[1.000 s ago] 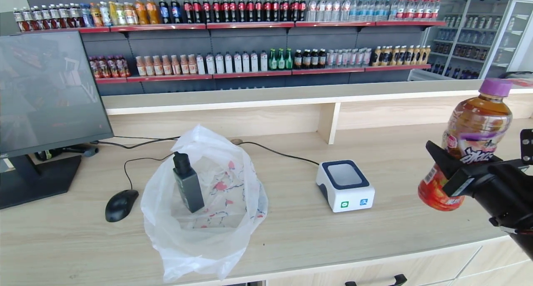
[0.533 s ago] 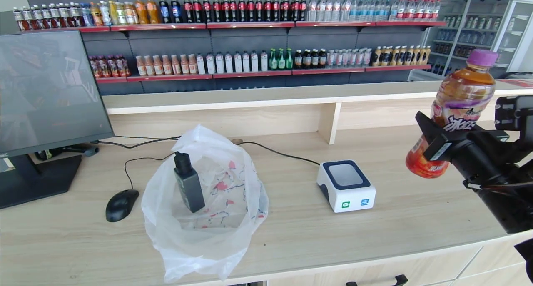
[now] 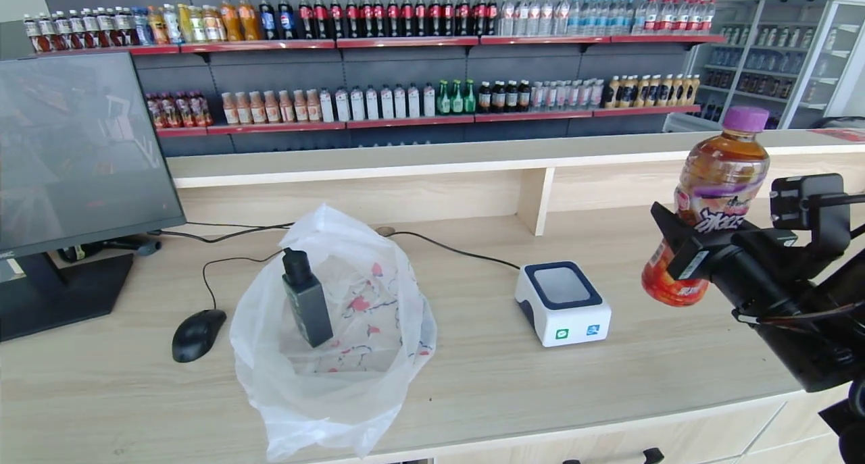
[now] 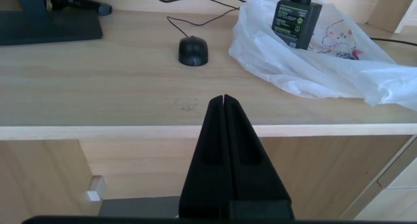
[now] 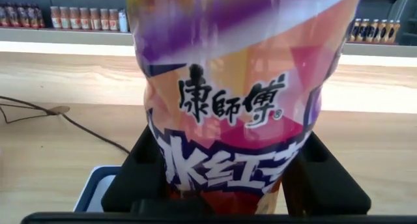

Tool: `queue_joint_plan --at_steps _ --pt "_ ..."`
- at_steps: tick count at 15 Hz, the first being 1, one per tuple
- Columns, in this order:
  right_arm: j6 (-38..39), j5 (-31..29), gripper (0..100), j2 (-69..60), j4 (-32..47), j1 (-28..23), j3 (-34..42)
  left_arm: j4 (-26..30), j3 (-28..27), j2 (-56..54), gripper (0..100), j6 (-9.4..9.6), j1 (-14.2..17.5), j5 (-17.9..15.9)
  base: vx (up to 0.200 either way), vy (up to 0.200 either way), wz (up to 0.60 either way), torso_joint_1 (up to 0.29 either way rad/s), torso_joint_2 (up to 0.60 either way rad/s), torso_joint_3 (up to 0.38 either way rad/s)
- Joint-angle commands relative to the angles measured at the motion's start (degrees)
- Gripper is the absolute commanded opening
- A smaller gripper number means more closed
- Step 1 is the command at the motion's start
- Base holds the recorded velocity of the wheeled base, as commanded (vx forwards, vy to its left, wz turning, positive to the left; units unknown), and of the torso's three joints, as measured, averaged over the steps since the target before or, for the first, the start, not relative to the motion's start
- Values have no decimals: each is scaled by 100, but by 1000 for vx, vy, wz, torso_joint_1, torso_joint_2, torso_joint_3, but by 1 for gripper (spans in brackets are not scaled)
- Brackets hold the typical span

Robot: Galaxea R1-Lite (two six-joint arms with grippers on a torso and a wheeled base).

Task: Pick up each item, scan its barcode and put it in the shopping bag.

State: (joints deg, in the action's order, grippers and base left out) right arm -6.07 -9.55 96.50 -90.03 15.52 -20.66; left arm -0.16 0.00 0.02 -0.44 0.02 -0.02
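- Bottle [image 3: 718, 180] up in air, right of scanner [image 3: 562, 303], well apart from bag [image 3: 338, 369].
- R claw [image 3: 696, 241] pinches bottle's middle.
- L claw [image 4: 223, 101] pressed together, low by counter [image 4: 98, 81] front.

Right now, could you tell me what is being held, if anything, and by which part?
The right gripper holds the bottle around its labelled lower body; the left gripper is shut on nothing.

The bottle [image 3: 722, 173] holds amber-orange drink under a purple cap [image 3: 745, 119]. Its label is banded purple, orange and white with dark lettering. The shopping bag [image 3: 378, 356] is translucent white with a red-and-dark floral print, and the container [image 3: 307, 302] inside is dark grey. The scanner [image 3: 563, 302] is white with a navy frame. The mouse [image 3: 198, 334] is black and the desk [image 3: 540, 383] is pale wood-grain.
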Motion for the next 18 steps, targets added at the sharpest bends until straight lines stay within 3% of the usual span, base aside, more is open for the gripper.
queue_joint_plan --at_steps 1,4,12,18 --pt "62 32 0 88 3 13 124 -2 0 -2 0 -26 -2 2 0 200 0 -2 -2 -2" --pt "168 480 0 9 3 39 361 -19 0 -2 0 -35 -2 2 0 200 0 4 4 -1" --pt "229 489 0 -193 3 -23 502 -19 0 -2 0 -26 -2 2 0 200 0 1 3 4" --pt "229 489 0 -219 3 -23 449 -19 0 -2 0 -18 -2 2 0 0 100 2 1 0"
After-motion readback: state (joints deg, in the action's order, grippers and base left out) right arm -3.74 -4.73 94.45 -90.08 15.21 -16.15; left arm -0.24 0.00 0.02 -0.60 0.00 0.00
